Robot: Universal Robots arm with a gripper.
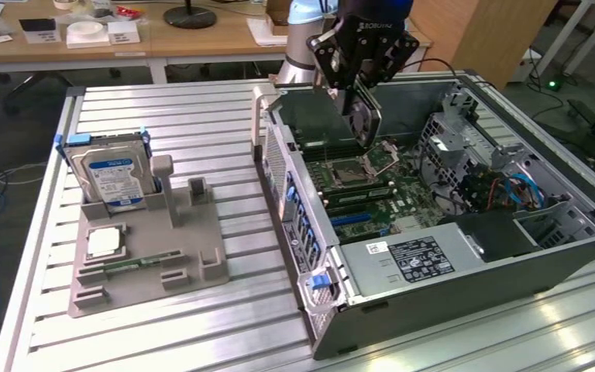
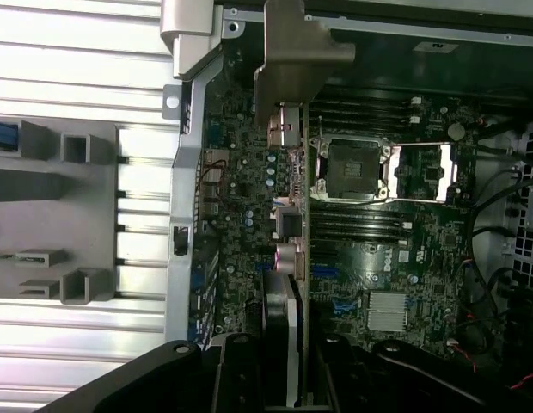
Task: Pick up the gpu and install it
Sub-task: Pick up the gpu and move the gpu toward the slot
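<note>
Fingers [image 2: 235, 372]: black, matte, blunt-edged. I hold them clamped on the gpu [image 2: 289, 284], one pad against each flat face.
Gpu position: hangs roughly upright from my gripper [image 1: 364, 91], above the motherboard [image 2: 378, 258] inside the open computer case [image 1: 483, 260]. I judge it not yet seated in any slot.
Gpu build: thin, flat, dark, rigid board, seen edge-on from the wrist view. A folded grey sheet-metal bracket [image 2: 294, 60] closes one end.
Motherboard surface: dark green laminate, densely studded with small capacitors, connectors and long narrow memory slots [image 2: 361, 219].
CPU socket [image 2: 357, 168]: square, metal-framed, close beside the card's line of descent.
Case: grey sheet steel with perforated panels and sharp folded rims.
Risk, misalignment: if the card's lower edge meets the board off the slot line, I expect it to press on the small upright parts and bend them.
Risk, socket: any sideways drift toward the socket could foul its frame.
Risk, bracket: the stiff metal tab could catch on a case rim and twist the card in my grip.
Risk, slip: both faces look smooth, so a pushing load may slide the card between my pads.
Risk, tilt: one corner entering first could jam the connector.
Surroundings: hard drive [image 1: 111, 174] stands in a grey moulded holder [image 1: 189, 232] on the ribbed aluminium table [image 1: 173, 116], well apart from the case.
</note>
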